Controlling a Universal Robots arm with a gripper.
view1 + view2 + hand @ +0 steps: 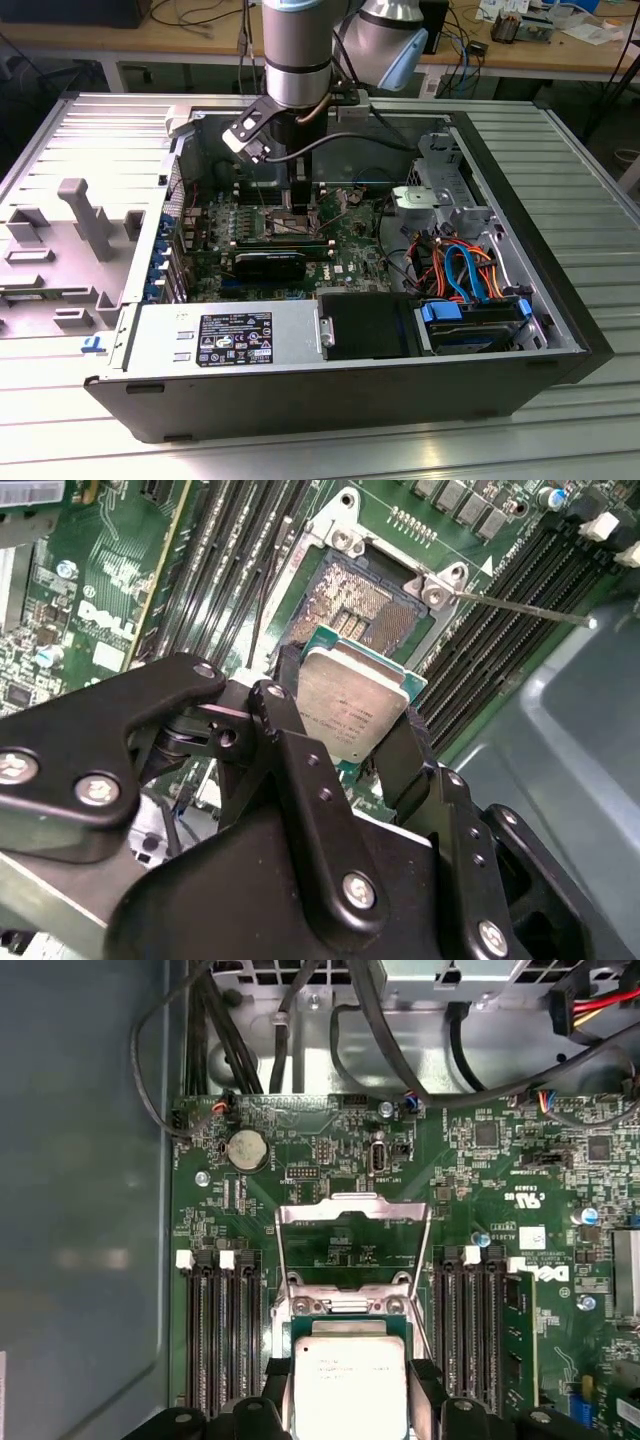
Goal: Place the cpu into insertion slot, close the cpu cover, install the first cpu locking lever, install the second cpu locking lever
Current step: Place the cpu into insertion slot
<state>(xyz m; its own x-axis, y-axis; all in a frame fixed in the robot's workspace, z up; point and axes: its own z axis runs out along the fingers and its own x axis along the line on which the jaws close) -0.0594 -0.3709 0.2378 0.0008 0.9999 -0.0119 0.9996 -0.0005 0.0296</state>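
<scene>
Gripper (345, 725) fingers clamped on two opposite edges of the cpu (352, 702), metal top facing up. Chip held over the near rim of the insertion slot (365, 598), apparently just above it and not seated. Socket contacts bare. Past the socket, in the first wrist view, the cpu cover (350, 1210) stands swung open. Step in hand: placing the chip. Judged need: chip square and level with the recess before any release.
</scene>
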